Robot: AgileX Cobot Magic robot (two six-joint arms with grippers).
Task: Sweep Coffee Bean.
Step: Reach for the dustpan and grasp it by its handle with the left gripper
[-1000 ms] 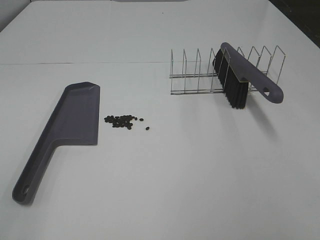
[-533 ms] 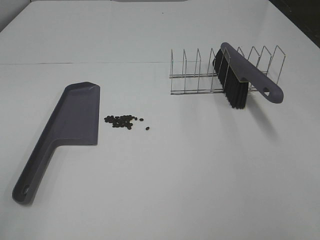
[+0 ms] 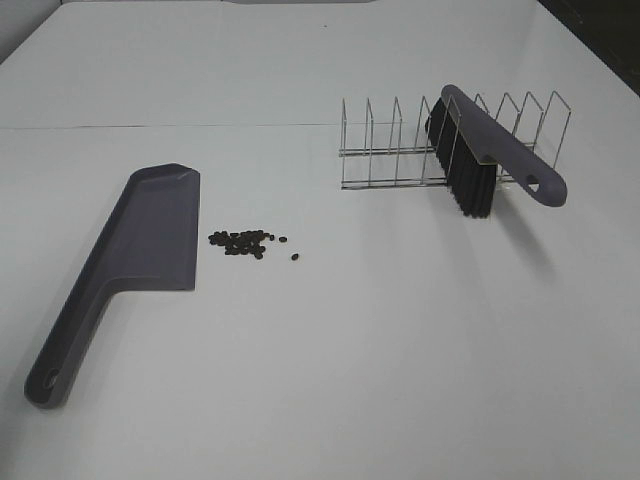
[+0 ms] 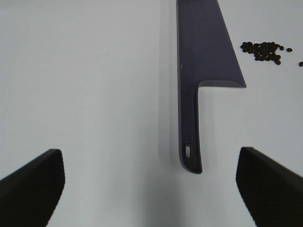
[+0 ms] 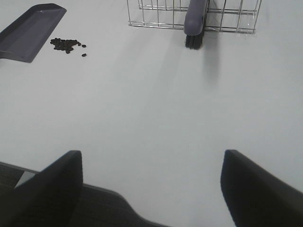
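A small cluster of dark coffee beans [image 3: 243,242] lies on the white table, just right of the purple dustpan [image 3: 135,250]; they also show in the left wrist view as coffee beans [image 4: 263,50] and in the right wrist view as coffee beans [image 5: 66,45]. The purple brush [image 3: 482,155] with black bristles rests tilted in a wire rack [image 3: 400,150]. No arm shows in the high view. My left gripper [image 4: 151,184] is open above the table, short of the dustpan [image 4: 201,61] handle. Well back from the brush [image 5: 195,21], my right gripper [image 5: 151,189] stands open and empty.
The wire rack [image 5: 156,14] stands at the back right of the table. The near table edge [image 5: 94,189] shows in the right wrist view, with dark floor beyond it. A seam runs across the table behind the dustpan.
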